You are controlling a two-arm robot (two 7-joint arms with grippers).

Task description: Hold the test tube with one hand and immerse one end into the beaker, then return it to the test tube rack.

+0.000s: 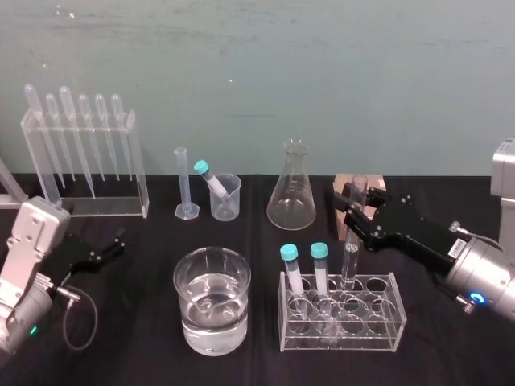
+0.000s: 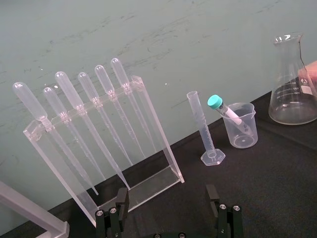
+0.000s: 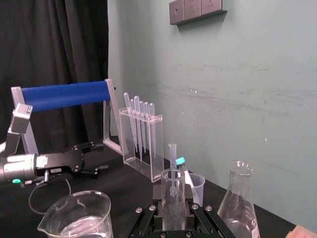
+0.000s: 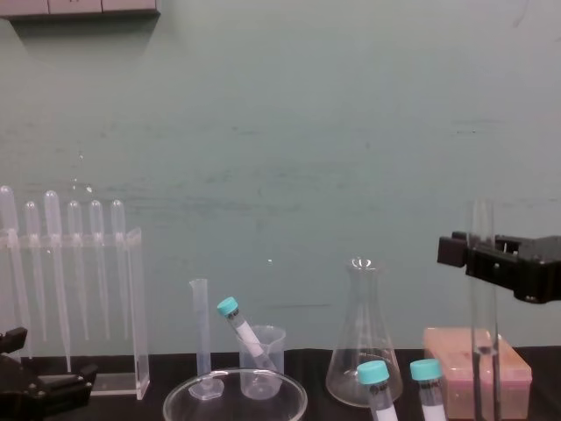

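My right gripper (image 1: 355,206) is clamped on the test tube (image 1: 350,261) near its open top, and the tube's lower end sits in a back-row hole of the clear test tube rack (image 1: 386,326), so nearly the whole length hangs below my grip. That is the first risk as I judge it: slick glass held high up can slide through the jaws or pivot in them. If I lift off the vertical, the tube could bind in the hole and drag the light rack, or rattle the two teal-capped tubes (image 1: 319,269) standing just beside it. Those tubes stand between me and the beaker (image 1: 211,334) of water, so a low carry would clip their caps; a misjudged descent would knock glass on the beaker's rim. The conical flask (image 1: 291,201) and the salmon-pink block (image 4: 451,373) are near my wrist, leaving little room to swing. My left gripper (image 1: 113,244) rests spread apart at the far left
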